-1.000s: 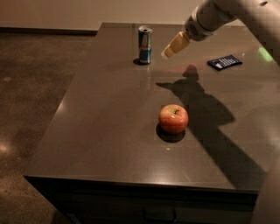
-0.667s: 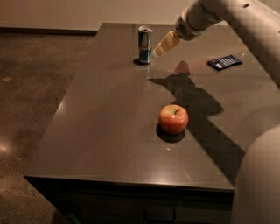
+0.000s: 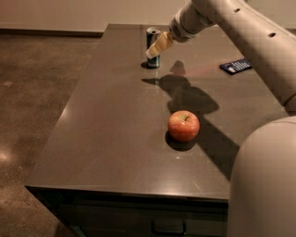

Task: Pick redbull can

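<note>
The pincer (image 3: 159, 45) is hovering right against the upright redbull can (image 3: 153, 61) near the far edge of the desk (image 3: 111, 139), its spread impossible to tell, so gripping and lifting are looking undone.

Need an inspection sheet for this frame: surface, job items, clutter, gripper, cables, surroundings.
Surface: dark table, glossy.
Job's things: drink can standing upright near the far edge, its middle hidden by the gripper.
Clutter: apple mid-table, nearer the camera; dark blue packet lying flat towards the far corner. Both are well apart from the can.
Grippers: gripper in front of the can's middle, overlapping it in view; contact cannot be told.
Cables: nothing seen.
Surroundings: brown floor beside the table, pale wall behind, drawer handle under the table front.
</note>
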You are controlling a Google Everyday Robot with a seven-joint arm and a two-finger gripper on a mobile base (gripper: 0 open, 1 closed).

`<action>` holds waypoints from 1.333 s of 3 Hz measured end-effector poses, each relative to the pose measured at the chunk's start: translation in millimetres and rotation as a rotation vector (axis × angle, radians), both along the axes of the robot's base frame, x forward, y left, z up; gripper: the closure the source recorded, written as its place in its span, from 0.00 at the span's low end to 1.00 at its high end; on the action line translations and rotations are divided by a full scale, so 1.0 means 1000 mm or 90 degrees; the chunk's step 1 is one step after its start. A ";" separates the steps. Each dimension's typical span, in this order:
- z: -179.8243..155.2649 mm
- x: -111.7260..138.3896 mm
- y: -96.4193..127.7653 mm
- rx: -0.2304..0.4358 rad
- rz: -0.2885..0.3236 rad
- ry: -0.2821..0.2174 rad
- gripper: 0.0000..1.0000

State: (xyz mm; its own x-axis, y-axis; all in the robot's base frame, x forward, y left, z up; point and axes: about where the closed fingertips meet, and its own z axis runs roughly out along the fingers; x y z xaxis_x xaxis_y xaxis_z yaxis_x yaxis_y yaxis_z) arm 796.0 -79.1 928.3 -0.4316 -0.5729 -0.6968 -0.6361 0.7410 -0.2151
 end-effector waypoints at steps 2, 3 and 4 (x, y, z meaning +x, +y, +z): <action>-0.010 0.028 0.023 0.020 0.006 0.004 0.00; -0.011 0.034 0.026 0.030 0.008 0.008 0.18; -0.007 0.034 0.032 0.046 0.023 0.006 0.40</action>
State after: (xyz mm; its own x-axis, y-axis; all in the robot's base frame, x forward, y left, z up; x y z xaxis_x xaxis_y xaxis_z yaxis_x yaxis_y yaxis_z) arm 829.7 -47.0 921.7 -0.4179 -0.5361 -0.7335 -0.6644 0.7309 -0.1557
